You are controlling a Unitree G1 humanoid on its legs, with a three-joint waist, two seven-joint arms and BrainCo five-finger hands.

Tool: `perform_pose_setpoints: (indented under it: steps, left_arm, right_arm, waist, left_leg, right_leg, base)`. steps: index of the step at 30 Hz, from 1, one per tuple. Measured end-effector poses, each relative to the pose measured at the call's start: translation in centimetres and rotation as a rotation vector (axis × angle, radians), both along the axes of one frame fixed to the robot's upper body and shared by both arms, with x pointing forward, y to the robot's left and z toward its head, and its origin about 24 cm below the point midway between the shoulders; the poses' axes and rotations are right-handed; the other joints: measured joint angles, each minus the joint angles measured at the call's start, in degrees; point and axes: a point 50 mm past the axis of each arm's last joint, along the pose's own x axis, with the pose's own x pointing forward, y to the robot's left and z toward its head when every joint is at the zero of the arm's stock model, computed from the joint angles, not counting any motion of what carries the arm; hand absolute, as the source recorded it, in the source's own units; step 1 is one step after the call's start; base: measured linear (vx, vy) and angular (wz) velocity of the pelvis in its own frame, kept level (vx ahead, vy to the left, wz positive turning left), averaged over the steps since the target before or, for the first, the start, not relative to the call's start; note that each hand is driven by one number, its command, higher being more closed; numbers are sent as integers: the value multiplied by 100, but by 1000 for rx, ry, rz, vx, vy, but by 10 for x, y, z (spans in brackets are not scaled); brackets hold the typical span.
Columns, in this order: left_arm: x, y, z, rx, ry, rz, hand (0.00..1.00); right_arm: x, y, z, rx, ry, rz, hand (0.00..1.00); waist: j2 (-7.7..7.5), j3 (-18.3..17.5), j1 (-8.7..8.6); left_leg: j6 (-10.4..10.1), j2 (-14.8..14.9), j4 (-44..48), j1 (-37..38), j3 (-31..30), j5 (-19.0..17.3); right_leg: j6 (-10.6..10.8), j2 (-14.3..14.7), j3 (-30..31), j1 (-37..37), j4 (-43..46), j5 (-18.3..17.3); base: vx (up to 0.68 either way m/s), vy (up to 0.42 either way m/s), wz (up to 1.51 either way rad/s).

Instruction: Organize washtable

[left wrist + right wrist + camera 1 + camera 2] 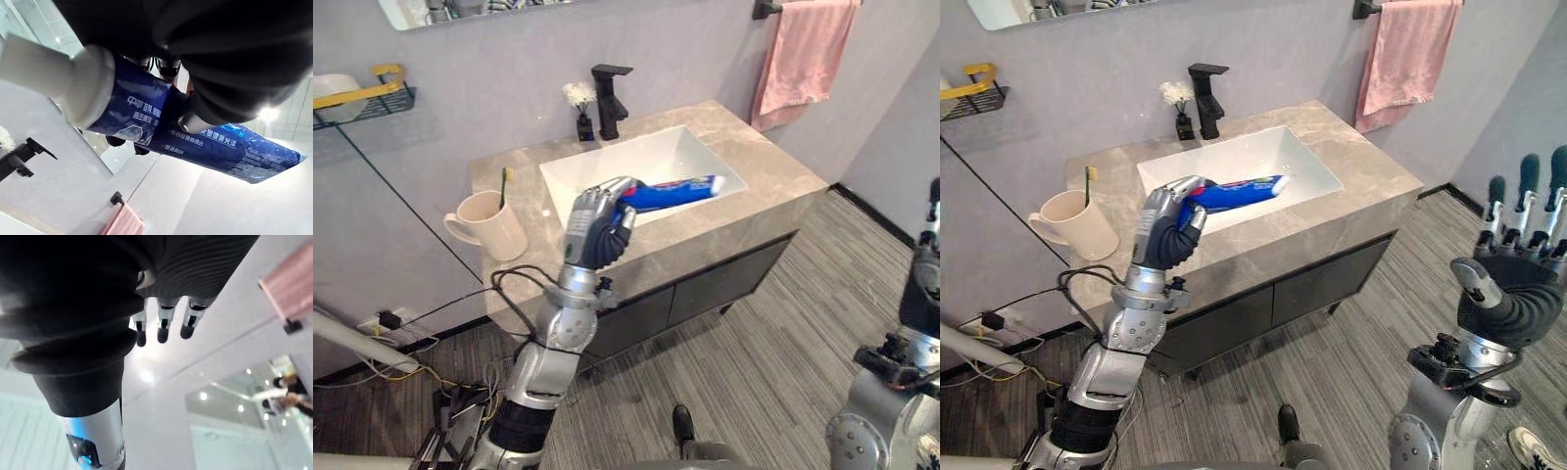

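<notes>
The left hand (597,227) is curled round the blue toothpaste tube (677,190), holding it over the white sink (607,166), mid-frame. Next, I think, it must swing left and drop the tube in the cup (492,225) on the bench (769,168). The right hand (1516,289), lower right, has straight fingers.
</notes>
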Motion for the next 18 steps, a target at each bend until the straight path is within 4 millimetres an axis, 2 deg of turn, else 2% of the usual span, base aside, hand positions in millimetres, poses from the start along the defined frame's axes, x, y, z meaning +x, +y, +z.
perform_pose_setpoints:
  steps: [2, 4, 7, 13, 18]
  left_arm:
    - [0, -6, 2, 5, -13, -30, 100]
    - [0, -13, 0, 9, -8, -61, 100]
    - [2, -20, -7, 16, 27, -88, 100]
    - [0, -29, -13, 30, 47, -124, 100]
    - [0, -38, -9, 27, 36, -171, 100]
  right_arm:
    - [9, 8, -5, 30, 21, 82, 0]
    - [22, 20, -19, 53, 106, 184, 0]
    - [29, 32, -29, 72, 175, 271, 0]
    - [35, 37, -42, 145, 231, 333, 0]
    - [43, 41, -49, 178, 270, 349, 0]
  waist:
    - [21, -23, 15]
    - [-10, -75, 58]
    - [-13, -78, 116]
    - [-113, -201, 160]
    - [-144, -252, 193]
  left_leg:
    - [6, -18, 5, 1, -10, -4]
    - [48, -25, 66, -41, -19, -36]
    - [48, -29, 151, -86, -44, -75]
    - [50, -39, 235, -276, -232, -74]
    - [46, -56, 309, -353, -315, -70]
  right_leg:
    - [16, -21, -2, 27, 0, 15]
    - [30, -35, -6, 35, -12, 14]
    - [49, -57, -21, 53, -24, -42]
    - [53, -127, -234, 6, -24, -47]
    - [56, -177, -313, 6, -21, -41]
  base:
    - [-34, 33, 1]
    - [-63, 13, 1]
    - [-70, 2, 4]
    - [-33, -13, 17]
    - [0, 4, 8]
